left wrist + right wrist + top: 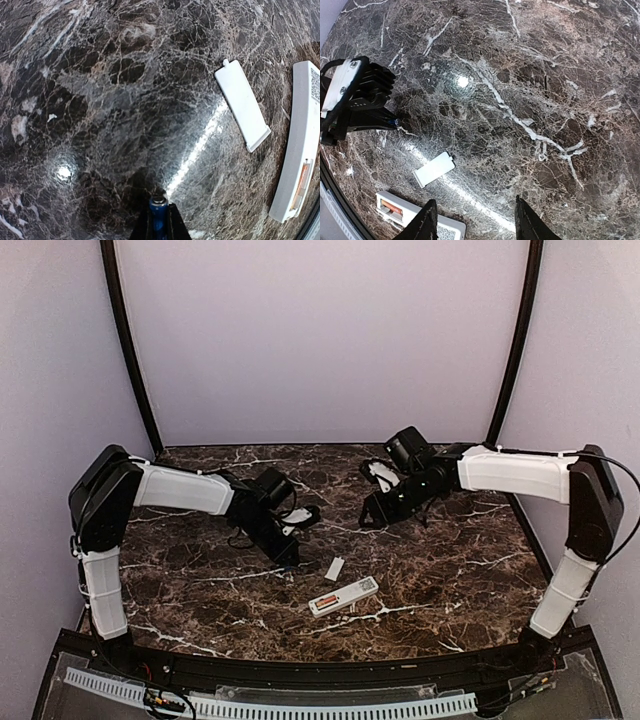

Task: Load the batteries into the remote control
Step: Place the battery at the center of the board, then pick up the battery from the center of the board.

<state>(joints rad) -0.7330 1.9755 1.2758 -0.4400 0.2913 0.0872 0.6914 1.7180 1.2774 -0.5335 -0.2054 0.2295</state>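
between left gripper (159, 222) fingertips (pinched): blue battery (158, 216).

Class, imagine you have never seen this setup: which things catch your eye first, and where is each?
The white remote control lies label up near the table's front edge, an orange battery seated in its open compartment. Its small white cover lies loose just behind it. The left gripper pinches the blue battery low over the dark marble.

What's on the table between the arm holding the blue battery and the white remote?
The small white cover piece lies between the left gripper, shut on the blue battery, and the remote control, as the left wrist view shows.
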